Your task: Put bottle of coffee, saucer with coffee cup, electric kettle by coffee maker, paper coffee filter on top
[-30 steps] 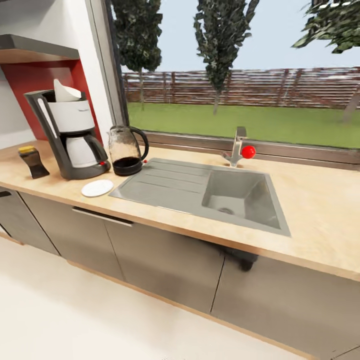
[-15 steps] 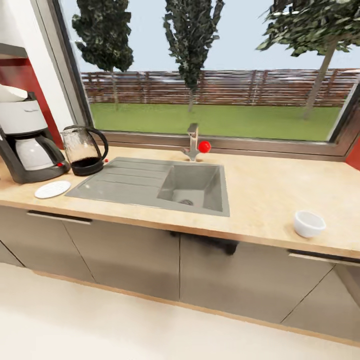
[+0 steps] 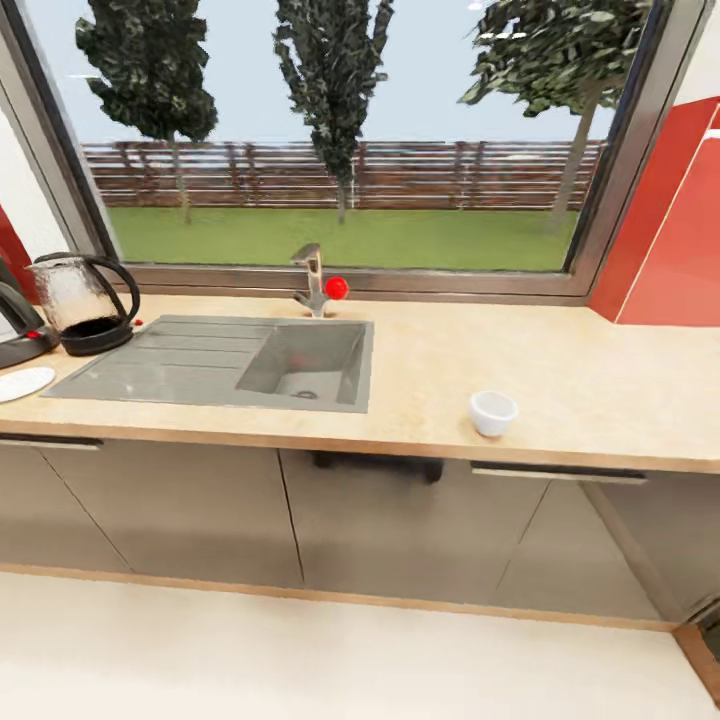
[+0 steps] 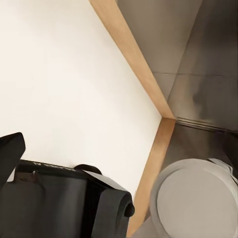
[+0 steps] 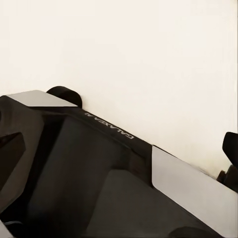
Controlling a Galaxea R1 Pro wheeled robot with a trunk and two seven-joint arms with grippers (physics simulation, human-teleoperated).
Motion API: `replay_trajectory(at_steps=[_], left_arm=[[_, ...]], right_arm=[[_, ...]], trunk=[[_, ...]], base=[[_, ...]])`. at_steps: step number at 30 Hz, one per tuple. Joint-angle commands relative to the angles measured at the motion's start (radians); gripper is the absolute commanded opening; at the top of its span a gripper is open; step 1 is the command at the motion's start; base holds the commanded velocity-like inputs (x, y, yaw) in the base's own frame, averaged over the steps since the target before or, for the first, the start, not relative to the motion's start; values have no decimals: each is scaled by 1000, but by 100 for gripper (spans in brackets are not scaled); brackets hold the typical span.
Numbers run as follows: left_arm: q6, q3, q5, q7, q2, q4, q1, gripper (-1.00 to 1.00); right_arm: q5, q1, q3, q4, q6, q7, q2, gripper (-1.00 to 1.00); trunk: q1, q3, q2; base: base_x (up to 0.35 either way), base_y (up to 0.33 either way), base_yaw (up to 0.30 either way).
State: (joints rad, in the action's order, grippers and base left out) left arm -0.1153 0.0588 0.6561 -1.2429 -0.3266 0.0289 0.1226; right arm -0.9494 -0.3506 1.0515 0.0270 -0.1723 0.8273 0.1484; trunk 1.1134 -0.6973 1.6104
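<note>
The coffee cup (image 3: 493,412), small and white, stands alone on the kitchen countertop (image 3: 560,370) right of the sink, near the front edge. At the far left the electric kettle (image 3: 80,303) stands by the sink's drainboard. Beside it, the coffee maker (image 3: 12,322) is cut off by the frame edge, with the white saucer (image 3: 20,383) lying in front of it. The bottle of coffee, the kitchen shelf and the paper coffee filter are out of view. One dark fingertip (image 4: 10,151) of the left gripper and one fingertip (image 5: 231,148) of the right gripper hang over pale floor and my own dark base.
A grey sink (image 3: 305,360) with drainboard is set into the worktop, with a faucet with a red knob (image 3: 318,283) behind it under the wide window. A red panel (image 3: 670,240) rises at the right end. Grey cabinet fronts (image 3: 380,520) run below, above pale floor.
The head view has swung to the right. The coffee maker and saucer slid to the left edge and the cup came into view. Nothing on the counter has itself moved.
</note>
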Motion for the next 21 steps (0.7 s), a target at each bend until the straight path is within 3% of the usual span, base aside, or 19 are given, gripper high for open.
replay_trajectory(at_steps=[1,11,19,20,21], left_arm=[[-11,6,-3,-4,0,0,0,100],[-11,4,-3,-4,1,0,0,100],[-11,4,-3,-2,1,2,0,100],[-9,7,-3,-1,1,2,0,100],[-9,7,-3,-1,1,2,0,100]], right_arm=[[-5,-1,8,2,-7,-2,-1,100],[-6,-1,7,2,-5,-41,1,100],[-10,-7,-2,0,1,-44,9,100],[-13,-88,0,-50,6,-15,15,100],[-12,-95,1,-67,6,-1,16,100]], trunk=[[0,-1,1],[0,-1,1],[0,-1,1],[0,-1,1],[0,-1,1]], base=[[-123,-277,-142],[-96,-285,-44],[-6,-51,-1],[0,0,0],[0,0,0]])
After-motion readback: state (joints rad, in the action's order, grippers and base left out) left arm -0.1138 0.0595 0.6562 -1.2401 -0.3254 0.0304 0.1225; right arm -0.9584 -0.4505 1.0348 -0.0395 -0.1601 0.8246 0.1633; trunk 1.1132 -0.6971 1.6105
